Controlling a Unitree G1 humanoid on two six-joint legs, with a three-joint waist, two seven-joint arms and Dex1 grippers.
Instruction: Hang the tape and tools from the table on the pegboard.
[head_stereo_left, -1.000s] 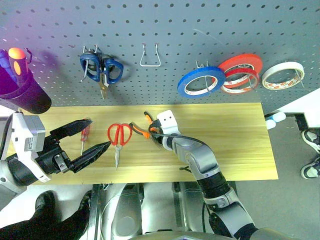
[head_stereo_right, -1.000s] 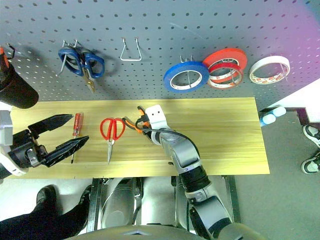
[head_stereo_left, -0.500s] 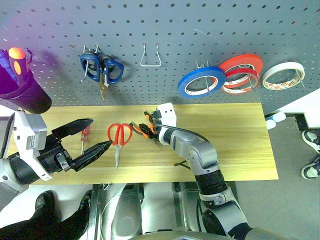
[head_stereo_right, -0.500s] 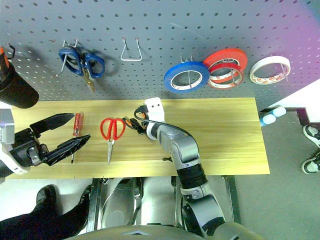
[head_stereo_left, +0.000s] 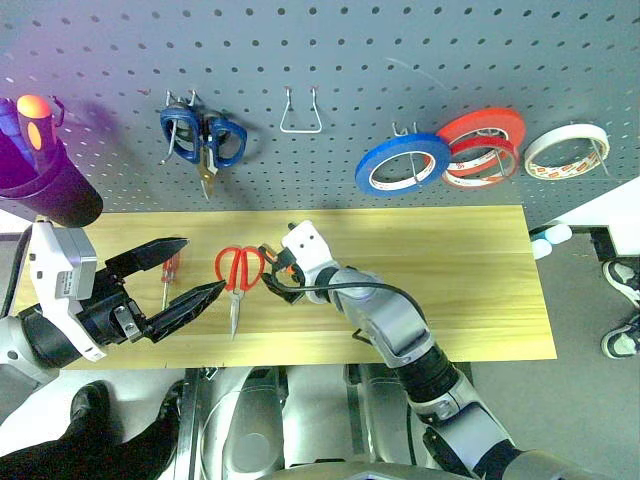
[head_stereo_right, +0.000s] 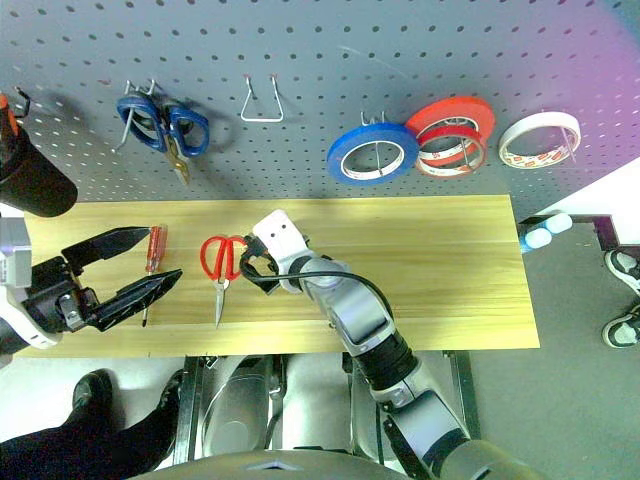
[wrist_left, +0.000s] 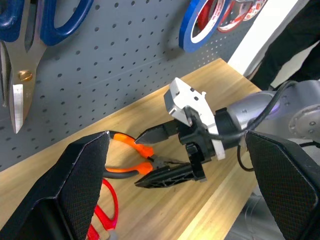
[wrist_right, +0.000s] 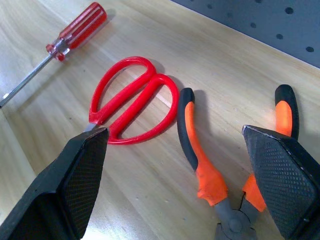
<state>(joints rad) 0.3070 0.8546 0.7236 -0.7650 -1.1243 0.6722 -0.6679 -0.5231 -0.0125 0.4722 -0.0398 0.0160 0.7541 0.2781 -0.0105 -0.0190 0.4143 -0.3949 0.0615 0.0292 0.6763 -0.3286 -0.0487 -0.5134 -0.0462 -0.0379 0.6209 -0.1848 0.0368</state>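
On the table (head_stereo_left: 470, 290) lie the red-handled scissors (wrist_right: 132, 100), the orange-and-black pliers (wrist_right: 200, 170) and the red-handled screwdriver (head_stereo_left: 168, 275). My right gripper (head_stereo_left: 268, 272) hovers open just above the pliers, its fingertips straddling the handles, with the scissors' loops right beside it. My left gripper (head_stereo_left: 202, 265) stands open and empty over the table's left part, between the screwdriver and the scissors. The whitish tape (head_stereo_left: 566, 150) hangs on a hook at the far right of the pegboard (head_stereo_left: 400, 60).
Blue-handled scissors (head_stereo_left: 203, 140), a blue roll (head_stereo_left: 402, 162) and a red roll (head_stereo_left: 480, 140) hang on the pegboard. A bare wire hook (head_stereo_left: 300, 112) sits between them. A dark cup (head_stereo_left: 45, 185) is mounted at the far left.
My right gripper has swung left along the pliers toward the scissors, rolled, and spread its fingers wider. The left gripper and the tools on the table have stayed put.
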